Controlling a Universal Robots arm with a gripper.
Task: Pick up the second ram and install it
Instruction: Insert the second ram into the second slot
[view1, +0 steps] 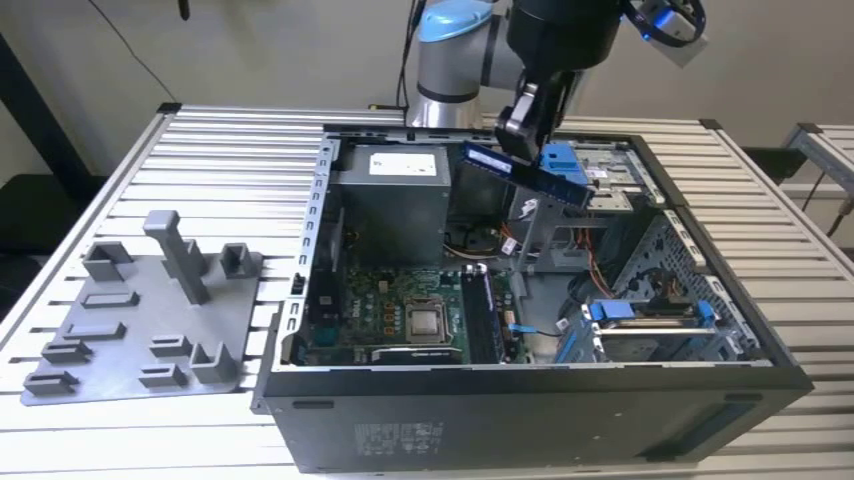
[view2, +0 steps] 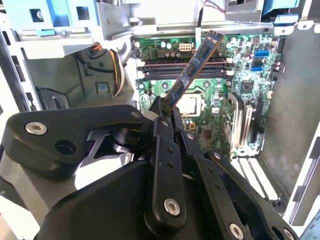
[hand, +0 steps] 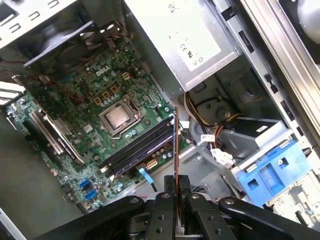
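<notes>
1. the black metal two-fingered gripper (view1: 530, 140) was clamped tight near the middle of the second ram (view1: 529, 172), a long, thin, flat dark memory stick, holding it in the air above the open black metal computer case (view1: 534, 420).
2. in the first wrist view the stick appeared edge-on over the long black plastic slots (hand: 140, 147) of the green motherboard (hand: 75, 95), but it was not lined up with them.
3. it touched no slot and was not yet seated.
</notes>
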